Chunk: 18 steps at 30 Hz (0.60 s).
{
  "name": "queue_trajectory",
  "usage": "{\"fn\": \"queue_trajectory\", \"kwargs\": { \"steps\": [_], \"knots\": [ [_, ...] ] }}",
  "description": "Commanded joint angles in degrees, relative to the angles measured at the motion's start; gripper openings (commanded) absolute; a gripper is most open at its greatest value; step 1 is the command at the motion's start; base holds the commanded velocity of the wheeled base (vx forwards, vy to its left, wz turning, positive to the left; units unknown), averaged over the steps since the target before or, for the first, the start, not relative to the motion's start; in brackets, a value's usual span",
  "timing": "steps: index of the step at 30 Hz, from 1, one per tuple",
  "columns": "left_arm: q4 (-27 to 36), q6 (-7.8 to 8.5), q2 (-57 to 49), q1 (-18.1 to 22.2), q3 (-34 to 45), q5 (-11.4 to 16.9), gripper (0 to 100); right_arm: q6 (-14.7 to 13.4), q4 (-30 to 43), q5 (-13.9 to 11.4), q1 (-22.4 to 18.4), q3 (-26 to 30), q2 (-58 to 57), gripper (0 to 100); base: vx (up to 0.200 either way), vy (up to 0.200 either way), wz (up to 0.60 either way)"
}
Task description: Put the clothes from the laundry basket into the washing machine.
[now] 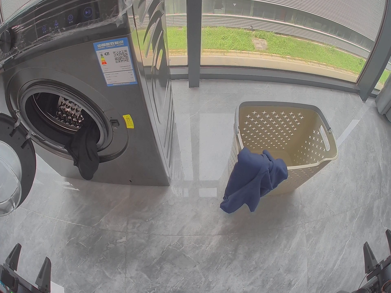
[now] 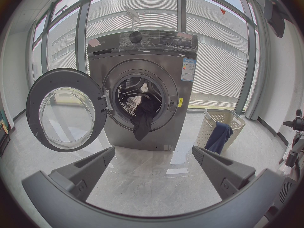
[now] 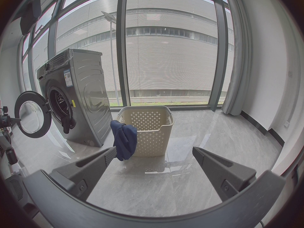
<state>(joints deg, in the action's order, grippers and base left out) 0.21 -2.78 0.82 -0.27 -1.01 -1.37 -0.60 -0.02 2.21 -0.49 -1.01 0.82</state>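
Observation:
A grey washing machine [image 1: 97,62] stands at the left with its round door [image 1: 12,163] swung open. A black garment [image 1: 84,148] hangs out of the drum over the door rim. To the right on the floor is the cream laundry basket [image 1: 309,143], with a blue garment [image 1: 252,178] draped over its near corner and hanging outside. My left gripper [image 2: 153,151] is low at the near left, open and holding nothing, facing the machine [image 2: 142,89]. My right gripper [image 3: 153,151] is low at the near right, open, facing the basket [image 3: 148,127] and the blue garment [image 3: 124,139].
Grey marble floor [image 1: 183,241] lies bare between me, the machine and the basket. Tall windows [image 1: 264,29] with a dark pillar [image 1: 194,33] run behind. A curtain [image 3: 237,64] hangs at the far right.

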Motion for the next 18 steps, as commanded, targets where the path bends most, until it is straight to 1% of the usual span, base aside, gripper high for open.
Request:
{"fn": "queue_trajectory", "kwargs": {
  "steps": [1,15,18],
  "knots": [
    [0.0,0.05,-0.7,0.0,1.0,0.0,100,0.0,-0.1,0.0,0.0,1.0,-0.5,100,0.0,-0.2,0.0],
    [0.0,-0.03,-0.7,0.0,1.0,0.0,100,0.1,-0.1,-0.1,0.0,1.0,-0.5,100,0.0,-0.2,0.0],
    [0.0,-0.03,-0.7,0.0,1.0,0.0,100,0.1,-0.1,0.0,0.0,1.0,-0.5,100,0.0,0.0,0.0]
  ]
}}
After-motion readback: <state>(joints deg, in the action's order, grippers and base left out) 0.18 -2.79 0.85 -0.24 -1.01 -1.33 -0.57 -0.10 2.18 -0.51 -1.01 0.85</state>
